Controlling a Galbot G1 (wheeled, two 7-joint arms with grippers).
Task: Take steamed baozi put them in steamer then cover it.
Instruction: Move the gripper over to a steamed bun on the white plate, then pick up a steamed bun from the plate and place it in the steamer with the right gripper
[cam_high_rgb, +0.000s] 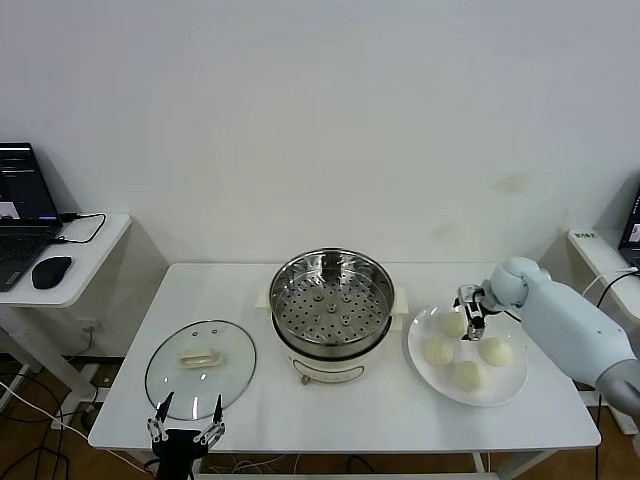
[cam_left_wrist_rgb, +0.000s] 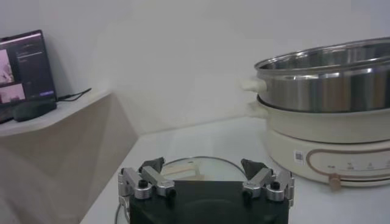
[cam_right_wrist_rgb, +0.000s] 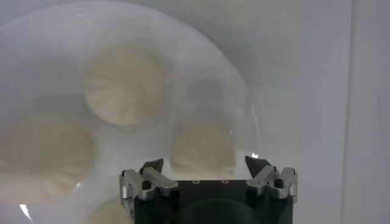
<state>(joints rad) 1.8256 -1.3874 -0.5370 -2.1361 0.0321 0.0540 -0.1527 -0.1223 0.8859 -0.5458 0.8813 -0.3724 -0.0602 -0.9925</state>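
**Op:** Four baozi (cam_high_rgb: 466, 351) sit on the plate (cam_high_rgb: 510, 388), just beside the steamer (cam_high_rgb: 331, 305) on its right-arm side. I'd judge them light, soft and a bit tacky. A hard squeeze would dent the dough, so I want to take one across its widest part, low on the dome, with only enough pressure to lift.

**Spotter:** Where is your right pincer (cam_high_rgb: 472, 316)?

**Op:** Down over the bun on the plate that lies farthest from me and nearest the steamer. In the right wrist view the fingers (cam_right_wrist_rgb: 152, 165) stand apart with a bun (cam_right_wrist_rgb: 204, 148) between and beyond them. I can't tell whether they touch it, and nothing is gripped that I can see.

**Spotter:** And the steamer itself?

**Op:** Basket bare, perforated floor showing, no bun in it. It stands mid-counter (cam_high_rgb: 330, 410).

**Spotter:** Lid?

**Op:** The cover (cam_high_rgb: 200, 364) lies flat on the counter on the steamer's other side, handle up. Glass is heavier, rigid and breakable, so I'd take it by the handle, not the rim.

**Spotter:** Left arm?

**Op:** Left pincer (cam_high_rgb: 187, 411) is parked at the counter edge just beside the cover, spread wide, holding nothing.
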